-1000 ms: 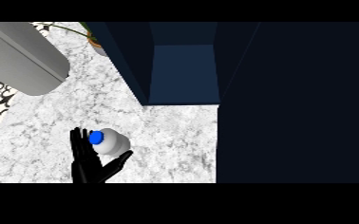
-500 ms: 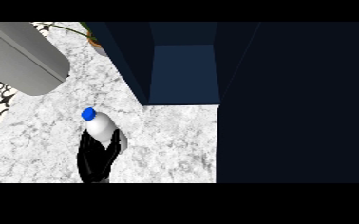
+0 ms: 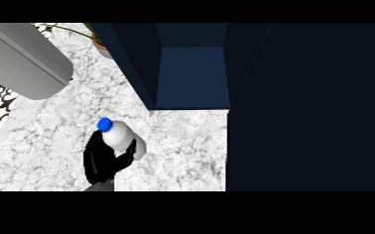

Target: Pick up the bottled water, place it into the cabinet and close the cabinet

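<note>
While clasped in the curled left hand (image 3: 102, 161), white bottled water (image 3: 122, 136) with a blue cap (image 3: 104, 124), near the open cabinet (image 3: 192, 77).

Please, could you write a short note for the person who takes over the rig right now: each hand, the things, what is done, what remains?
Left hand: fingers curled round the bottle, low in the head view, left of the middle.
Right hand: not in view.
Bottle: blue cap towards the upper left, over the counter, near the open cabinet but outside it. I cannot tell if it is lifted.
Done: bottle grasped.
Left: move it into the cabinet, release it, close the cabinet.
</note>
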Controlling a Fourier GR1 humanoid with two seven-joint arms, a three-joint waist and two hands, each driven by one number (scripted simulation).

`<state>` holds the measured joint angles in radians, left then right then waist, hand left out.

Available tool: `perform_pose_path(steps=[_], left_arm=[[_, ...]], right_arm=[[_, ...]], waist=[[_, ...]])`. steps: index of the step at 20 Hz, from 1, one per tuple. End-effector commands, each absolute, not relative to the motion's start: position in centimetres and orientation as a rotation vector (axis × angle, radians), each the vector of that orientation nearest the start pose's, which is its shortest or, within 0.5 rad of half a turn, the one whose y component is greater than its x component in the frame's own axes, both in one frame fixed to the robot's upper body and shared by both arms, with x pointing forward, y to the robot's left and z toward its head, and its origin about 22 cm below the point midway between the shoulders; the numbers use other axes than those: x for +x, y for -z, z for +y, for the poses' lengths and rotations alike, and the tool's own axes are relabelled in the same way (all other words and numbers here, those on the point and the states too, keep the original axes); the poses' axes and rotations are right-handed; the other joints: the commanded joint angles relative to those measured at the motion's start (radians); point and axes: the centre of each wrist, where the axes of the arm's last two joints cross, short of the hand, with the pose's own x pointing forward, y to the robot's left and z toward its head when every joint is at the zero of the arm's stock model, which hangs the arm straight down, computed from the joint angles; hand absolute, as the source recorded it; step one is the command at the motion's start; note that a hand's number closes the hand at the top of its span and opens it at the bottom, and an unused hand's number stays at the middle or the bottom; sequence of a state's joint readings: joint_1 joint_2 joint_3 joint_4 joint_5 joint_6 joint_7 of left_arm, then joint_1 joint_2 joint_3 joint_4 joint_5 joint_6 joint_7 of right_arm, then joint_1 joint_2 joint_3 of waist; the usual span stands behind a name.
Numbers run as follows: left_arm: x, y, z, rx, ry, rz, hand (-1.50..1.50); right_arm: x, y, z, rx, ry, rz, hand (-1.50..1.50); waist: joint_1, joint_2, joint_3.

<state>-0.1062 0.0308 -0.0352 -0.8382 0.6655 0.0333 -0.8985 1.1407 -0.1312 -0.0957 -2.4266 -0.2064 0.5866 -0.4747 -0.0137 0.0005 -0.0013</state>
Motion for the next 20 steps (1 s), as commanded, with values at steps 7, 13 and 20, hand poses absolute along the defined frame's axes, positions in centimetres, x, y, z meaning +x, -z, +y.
perform_pose_path(steps=[7,13,20], left_arm=[[24.6,12.6,23.4,-0.224,-0.430,-1.843,1.50],[24.8,10.2,20.7,-0.287,-0.351,-1.856,1.50],[26.6,2.0,17.2,-0.397,-0.256,-1.880,1.50]], right_arm=[[-0.3,-13.1,-28.8,0.170,-0.221,-1.903,-1.50],[0.5,-13.4,-28.9,0.140,-0.211,-1.909,-1.50],[0.3,-12.1,-28.8,0.156,-0.209,-1.895,-1.50]], waist=[[0.001,-0.001,0.000],[0.017,-0.001,0.001],[0.021,-0.007,0.002]])
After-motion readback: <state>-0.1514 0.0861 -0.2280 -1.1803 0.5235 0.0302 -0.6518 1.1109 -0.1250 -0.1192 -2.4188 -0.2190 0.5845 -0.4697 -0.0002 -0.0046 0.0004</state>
